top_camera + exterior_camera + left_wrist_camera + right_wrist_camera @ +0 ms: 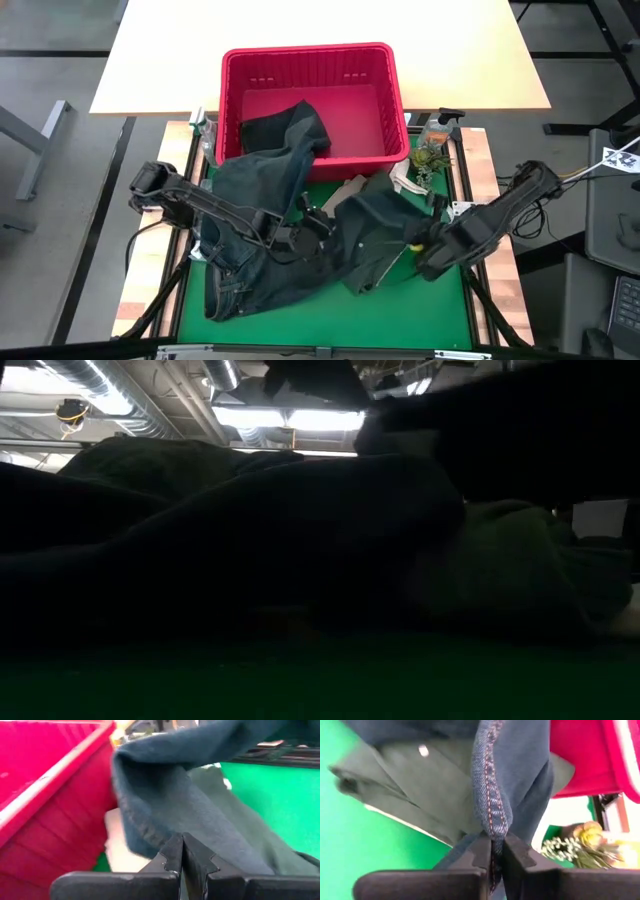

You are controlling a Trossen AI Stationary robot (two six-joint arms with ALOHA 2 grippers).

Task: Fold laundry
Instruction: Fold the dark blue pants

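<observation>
Dark blue jeans (250, 260) spill from the red basket (305, 60) over its near wall onto the green mat (330, 320). One stretch of denim (380, 215) is raised by my right gripper. My left gripper (312, 228) is shut, empty, by it near the mat's middle. My right gripper (425, 245) is shut on it toward the right. An olive-green shirt (372, 272) lies crumpled on the mat under that stretch. A tan piece (352, 186) rests by the basket's near wall. The low view shows only a dark heap of clothes (300, 540). My left gripper has nothing between its two fingers, in front of the jeans' plain denim (197, 827), coming at it slanting down from the table's left. The cloth rises beyond the fingers and sags over the shirt. My right gripper pinches a stitched seam edge of the jeans (492, 822) between its two fingers, slanting steeply down from the table's right. The seam runs along the fingers and stands up out of them, folded double. This part of the jeans is lifted clear of the mat.
The red basket stands at the mat's far side, with a wide tan table (320, 30) beyond it. A spray bottle (440, 125), a small bunch of flowers (428, 158) and white bits (405, 175) sit at the far right corner. Bare green mat lies along the near edge.
</observation>
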